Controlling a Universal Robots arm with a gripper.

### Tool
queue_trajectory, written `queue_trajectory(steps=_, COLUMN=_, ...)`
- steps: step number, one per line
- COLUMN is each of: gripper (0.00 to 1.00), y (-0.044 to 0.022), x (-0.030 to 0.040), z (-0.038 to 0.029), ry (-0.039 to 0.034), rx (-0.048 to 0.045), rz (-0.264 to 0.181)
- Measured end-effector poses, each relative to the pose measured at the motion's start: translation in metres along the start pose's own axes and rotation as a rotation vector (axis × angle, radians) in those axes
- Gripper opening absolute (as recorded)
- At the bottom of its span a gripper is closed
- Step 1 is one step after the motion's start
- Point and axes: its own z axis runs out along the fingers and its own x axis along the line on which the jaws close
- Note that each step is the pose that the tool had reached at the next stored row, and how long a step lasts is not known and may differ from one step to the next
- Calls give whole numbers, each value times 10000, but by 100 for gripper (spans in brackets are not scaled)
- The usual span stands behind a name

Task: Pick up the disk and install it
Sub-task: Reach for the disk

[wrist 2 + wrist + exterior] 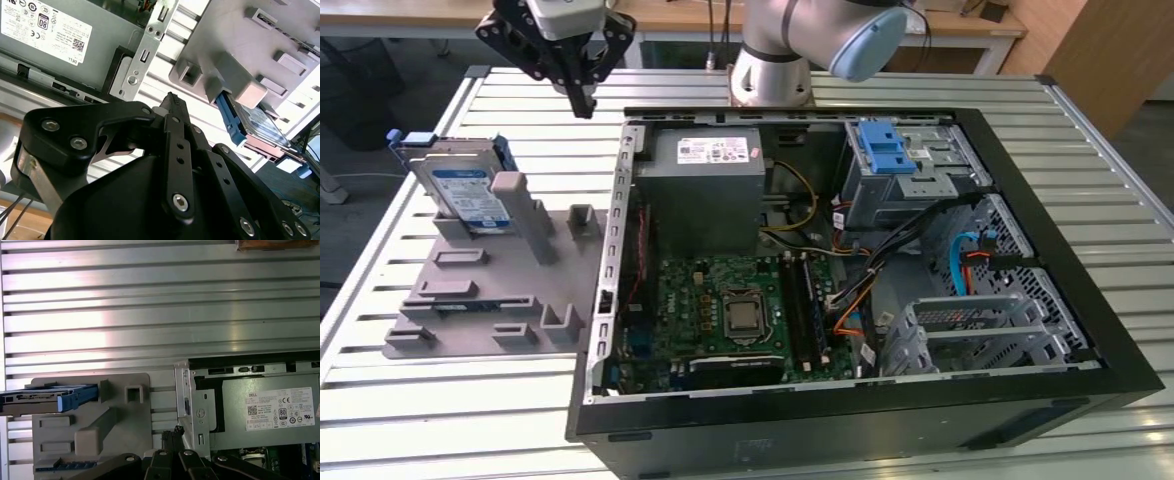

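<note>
plainly, nothing is held: the jaws are seen pressed together, tips touching, and are hung above the slatted tabletop, just off the back corner of the open case. the disk is stood on edge in the grey holder, at the holder's end nearest the jaws, and is not touched. from the jaws it is found lower and toward the exterior view's left, well apart. its upper edge is run roughly across the exterior view, with the label turned toward that camera. in the first wrist view it is shown edge-on, so a thin blue-framed edge is offered to the jaws rather than a flat face.
</note>
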Motion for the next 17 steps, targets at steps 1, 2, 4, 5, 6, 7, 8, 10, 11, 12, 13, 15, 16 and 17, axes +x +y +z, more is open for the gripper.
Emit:
queue_trajectory(steps=1, gripper=11, y=1, x=6, z=1, ry=0, rx=0, rz=0)
queue_trajectory(steps=2, gripper=11, y=1, x=12, z=2, ry=1, rx=-1, rz=0)
queue_trajectory(steps=4, gripper=11, y=2, x=25, z=3, ry=2, rx=-1, rz=1)
queue_trajectory(steps=5, gripper=11, y=3, x=31, z=4, ry=2, rx=0, rz=0)
queue_trajectory(steps=6, gripper=11, y=3, x=38, z=5, ry=4, rx=0, rz=0)
queue_trajectory(steps=7, gripper=11, y=4, x=45, z=5, ry=4, rx=0, rz=1)
queue_trajectory(steps=8, gripper=11, y=4, x=51, z=7, ry=4, rx=-1, rz=1)
queue_trajectory(steps=10, gripper=11, y=5, x=63, z=8, ry=5, rx=0, rz=0)
queue_trajectory(steps=11, gripper=11, y=5, x=70, z=9, ry=6, rx=0, rz=0)
queue_trajectory(steps=12, gripper=11, y=6, x=77, z=9, ry=6, rx=0, rz=1)
queue_trajectory(steps=13, gripper=11, y=6, x=83, z=10, ry=7, rx=0, rz=1)
queue_trajectory(steps=15, gripper=11, y=7, x=98, z=11, ry=8, rx=1, rz=1)
queue_trajectory(steps=16, gripper=11, y=7, x=104, z=13, ry=7, rx=0, rz=1)
queue_trajectory(steps=17, gripper=11, y=8, x=110, z=13, ry=8, rx=0, rz=1)
